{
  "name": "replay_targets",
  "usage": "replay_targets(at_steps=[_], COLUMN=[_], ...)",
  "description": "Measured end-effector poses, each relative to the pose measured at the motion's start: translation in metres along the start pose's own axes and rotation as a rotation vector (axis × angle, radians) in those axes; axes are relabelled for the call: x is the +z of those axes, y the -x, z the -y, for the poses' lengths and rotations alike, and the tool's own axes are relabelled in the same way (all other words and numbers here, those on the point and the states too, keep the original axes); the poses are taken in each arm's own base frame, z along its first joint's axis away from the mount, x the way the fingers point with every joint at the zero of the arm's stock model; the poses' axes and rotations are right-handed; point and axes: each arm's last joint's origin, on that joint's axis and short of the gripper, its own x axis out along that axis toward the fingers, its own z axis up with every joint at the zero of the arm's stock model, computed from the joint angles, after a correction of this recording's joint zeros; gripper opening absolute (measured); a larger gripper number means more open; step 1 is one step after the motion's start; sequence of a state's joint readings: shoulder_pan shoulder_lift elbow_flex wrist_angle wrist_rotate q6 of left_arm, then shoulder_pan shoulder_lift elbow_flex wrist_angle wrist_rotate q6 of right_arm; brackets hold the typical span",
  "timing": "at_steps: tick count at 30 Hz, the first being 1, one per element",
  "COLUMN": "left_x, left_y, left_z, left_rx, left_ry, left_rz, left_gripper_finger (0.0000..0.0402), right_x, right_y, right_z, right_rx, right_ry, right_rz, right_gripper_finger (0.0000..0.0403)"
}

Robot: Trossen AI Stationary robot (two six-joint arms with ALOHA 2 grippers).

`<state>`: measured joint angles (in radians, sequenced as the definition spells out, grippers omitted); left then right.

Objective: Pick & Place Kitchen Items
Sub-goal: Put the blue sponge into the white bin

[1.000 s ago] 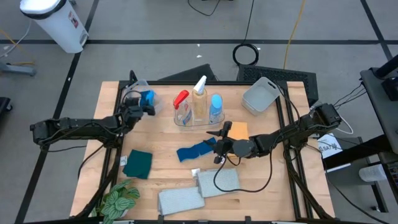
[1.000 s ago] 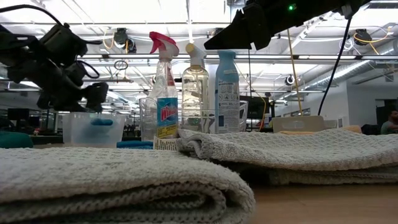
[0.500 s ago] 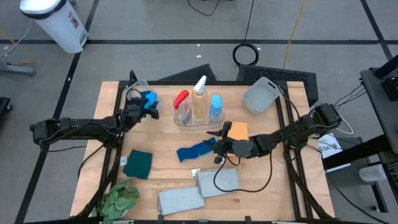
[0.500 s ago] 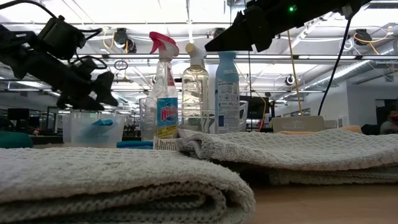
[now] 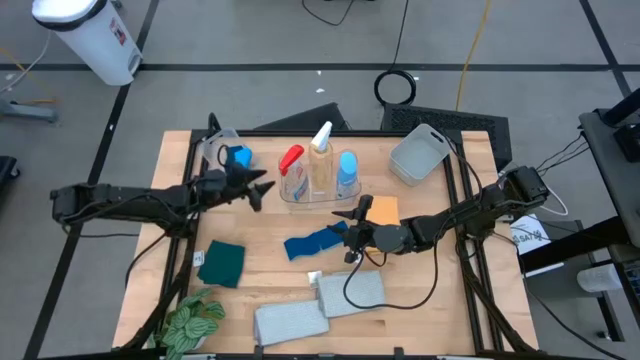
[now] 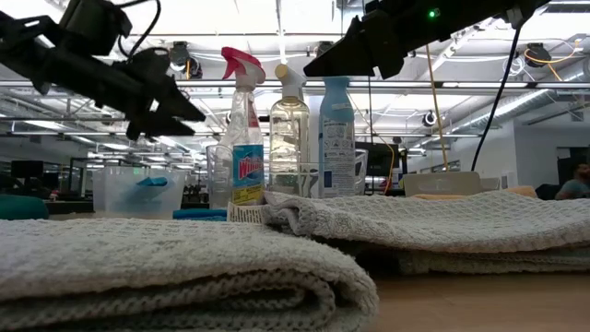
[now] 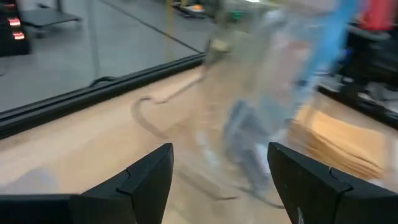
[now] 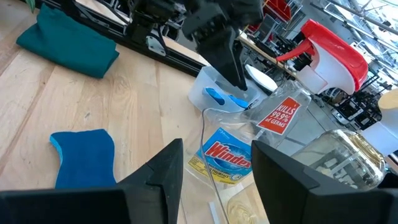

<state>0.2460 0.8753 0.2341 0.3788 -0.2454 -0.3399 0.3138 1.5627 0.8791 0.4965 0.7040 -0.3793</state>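
My left gripper point(image 5: 257, 188) is open and empty, in the air between the small clear tub point(image 5: 222, 152) and the bottles; it also shows in the low view point(image 6: 180, 115). A blue sponge point(image 5: 238, 157) lies in that tub. The red-trigger point(image 5: 291, 160), white-trigger point(image 5: 321, 140) and blue-capped point(image 5: 347, 166) bottles stand in a clear tub point(image 5: 318, 192). My right gripper point(image 5: 350, 226) is open and empty over the right end of the blue cloth point(image 5: 312, 243), beside the orange folded cloth. The teal cloth point(image 5: 222, 263) lies flat at the left.
Two grey folded towels point(image 5: 290, 322) point(image 5: 352, 290) lie near the front edge. A grey tub point(image 5: 418, 155) stands at the back right. A green leafy plant point(image 5: 193, 322) is at the front left corner. Bare wood shows between the teal cloth and the clear tubs.
My left gripper has moved from over the small clear tub toward the table's right, toward the bottles, and has risen. The blue sponge has stayed in the tub. My right arm has kept still.
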Motion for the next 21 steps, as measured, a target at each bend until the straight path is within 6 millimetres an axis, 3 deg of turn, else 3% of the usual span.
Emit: replay_targets(at_steps=[11,21], left_x=[-0.004,-0.009], left_y=[0.005,0.015], left_z=[0.023,0.046], left_rx=[-0.301,-0.475], left_ry=[-0.038,-0.146], left_rz=[-0.087,-0.076], left_gripper_finger=[0.0266,0.0266], right_x=[0.0,0.001], right_y=[0.0,0.0], right_z=[0.0,0.0], right_rx=[0.0,-0.002], right_ry=[0.0,-0.006], right_rz=[0.0,0.006], right_gripper_finger=[0.0155,0.0155])
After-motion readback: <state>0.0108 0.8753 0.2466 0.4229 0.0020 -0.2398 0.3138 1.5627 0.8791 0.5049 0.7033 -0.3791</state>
